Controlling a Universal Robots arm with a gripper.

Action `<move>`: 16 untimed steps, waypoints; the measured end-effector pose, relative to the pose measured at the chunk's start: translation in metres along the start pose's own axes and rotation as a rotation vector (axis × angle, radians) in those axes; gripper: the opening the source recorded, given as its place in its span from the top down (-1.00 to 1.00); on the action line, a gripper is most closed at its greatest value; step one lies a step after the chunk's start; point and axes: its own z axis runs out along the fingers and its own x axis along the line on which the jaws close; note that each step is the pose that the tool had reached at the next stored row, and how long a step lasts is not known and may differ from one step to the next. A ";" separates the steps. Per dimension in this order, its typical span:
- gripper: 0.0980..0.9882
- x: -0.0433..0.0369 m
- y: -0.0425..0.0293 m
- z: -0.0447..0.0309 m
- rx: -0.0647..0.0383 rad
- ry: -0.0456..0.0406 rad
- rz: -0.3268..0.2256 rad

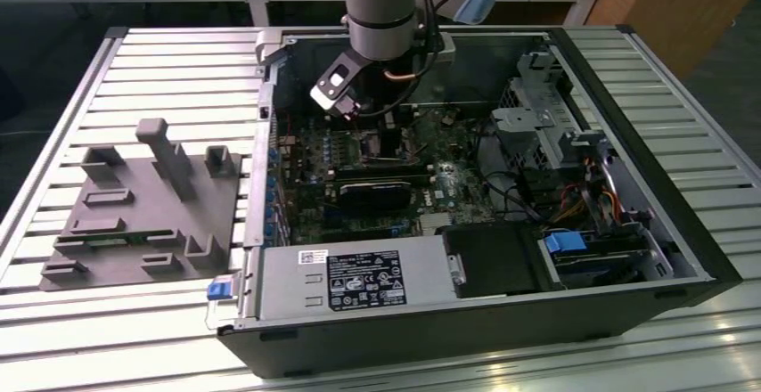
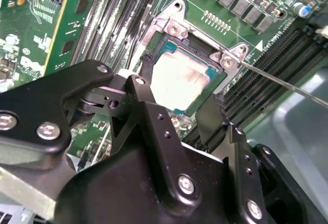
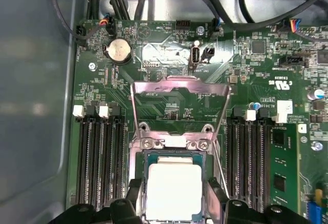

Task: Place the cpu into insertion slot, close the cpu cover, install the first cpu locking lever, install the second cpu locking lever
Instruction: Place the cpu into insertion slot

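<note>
The cpu (image 3: 174,190) lay flat in its socket on the green motherboard (image 3: 92,93), with the dull silver top facing up. The gripper (image 3: 175,206) was open. Its two black fingers (image 3: 215,199) stood one at each side of the chip, so the chip was between them. Whether the fingers touched its edges, I cannot tell. The cpu cover (image 3: 151,92) was not closed. It stood raised on its hinge, on the side of the socket away from the fingers, and the board was visible through its square opening. In the second wrist view a thin metal lever (image 2: 287,83) went out from one corner of the socket, over the memory slots (image 3: 100,157). These black slots ran along both sides of the socket. In the exterior view the arm (image 1: 380,9) reached down into the open computer case (image 1: 476,338). A grey fixture plate (image 1: 143,205) lay outside the case, at the exterior view's left.
</note>
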 end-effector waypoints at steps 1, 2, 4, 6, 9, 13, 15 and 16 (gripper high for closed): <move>-0.15 0.0000 0.0002 -0.0016 0.000 0.0001 0.000; -0.15 0.0000 0.0002 -0.0021 0.000 0.0000 0.000; -0.15 0.0001 0.0003 -0.0021 0.000 0.0003 0.000; -0.15 0.0000 0.0002 -0.0024 0.000 0.0000 0.000; -0.11 0.0001 0.0003 -0.0026 0.000 0.0000 0.000; 0.17 0.0001 0.0003 -0.0029 0.000 0.0000 0.000; 0.44 0.0001 0.0003 -0.0031 0.000 0.0000 0.000; 0.44 0.0001 0.0003 -0.0031 0.000 0.0000 0.000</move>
